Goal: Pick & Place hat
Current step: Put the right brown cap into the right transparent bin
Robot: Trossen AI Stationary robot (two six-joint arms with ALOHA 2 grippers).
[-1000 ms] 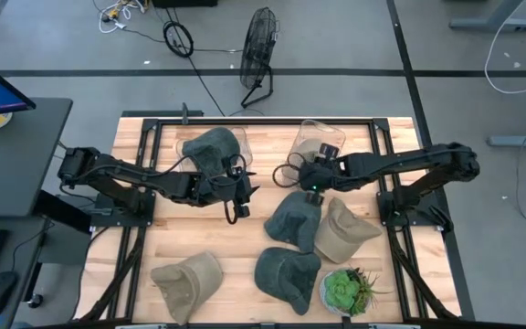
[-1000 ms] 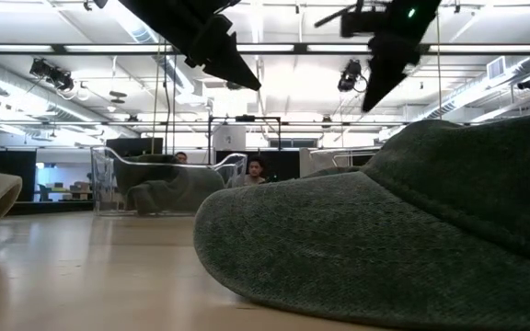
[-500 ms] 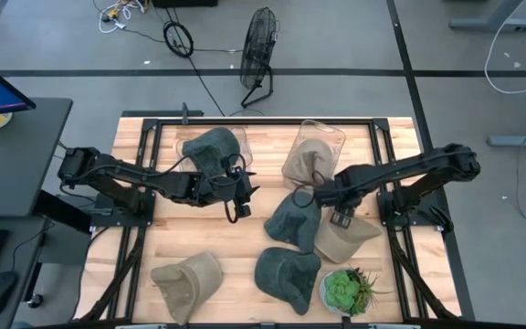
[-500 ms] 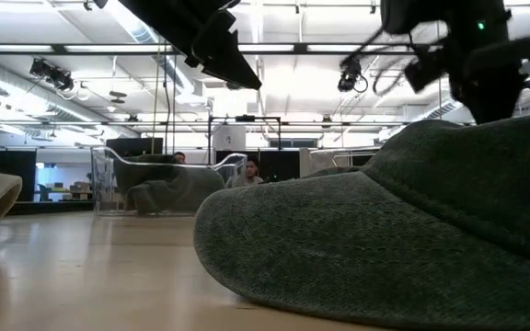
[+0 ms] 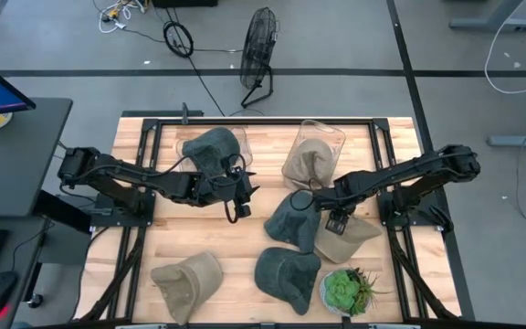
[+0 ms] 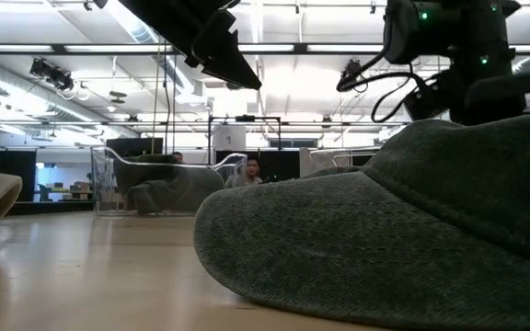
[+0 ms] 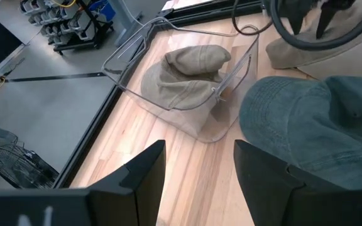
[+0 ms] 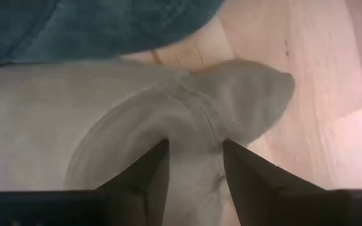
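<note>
My right gripper is open and points down over a beige hat lying on the table near its right edge. In the right wrist view its gripper straddles the crown of the beige hat. In the low view a green hat hides its fingertips. My left gripper is open, raised above mid-table, holding nothing. A second beige hat lies in the right clear bin. A green hat lies in the left clear bin. My right gripper stands with one finger on each side of the beige hat's crown ridge, coming from above. I cannot tell whether the fingers touch the cloth. The hat lies flat on the table.
Two green hats and a third beige hat lie on the near half of the table. A potted succulent stands by the near right corner, close to the right gripper. A black frame borders the table.
My right gripper has moved from beside the right clear bin toward the table's near edge and a little right, and has come down over the beige hat. Most of this travel happened in the first half second. The hats have not moved.
</note>
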